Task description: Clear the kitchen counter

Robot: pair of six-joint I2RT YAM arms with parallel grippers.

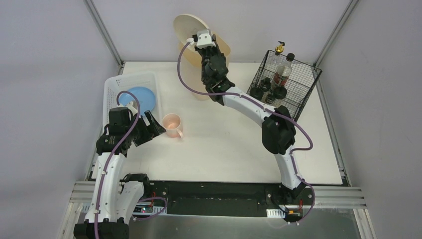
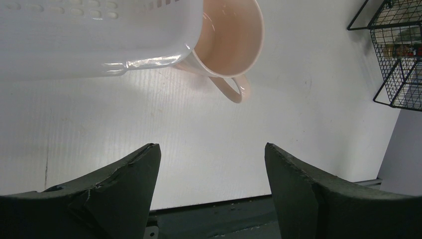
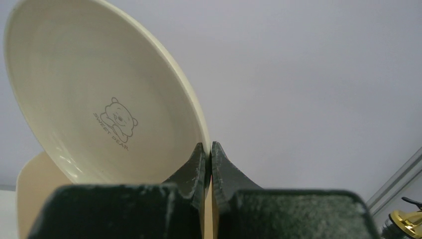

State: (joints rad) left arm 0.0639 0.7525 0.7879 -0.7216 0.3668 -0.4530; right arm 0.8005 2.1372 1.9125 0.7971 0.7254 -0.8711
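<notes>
Large flat white kitchen counter fills top view: 1 white perforated plastic basket at 10 o'clock holding 1 round blue plate, 1 pale pink ceramic mug just beside basket's near corner at 9, 1 black wire rack of bottles (count unclear) at 2. Left gripper hangs spread wide over counter, mug at its 12. Right gripper, at 12 o'clock, pinches rim of 1 tilted round cream plate w/ bear print, w/ 1 tan bin behind.
</notes>
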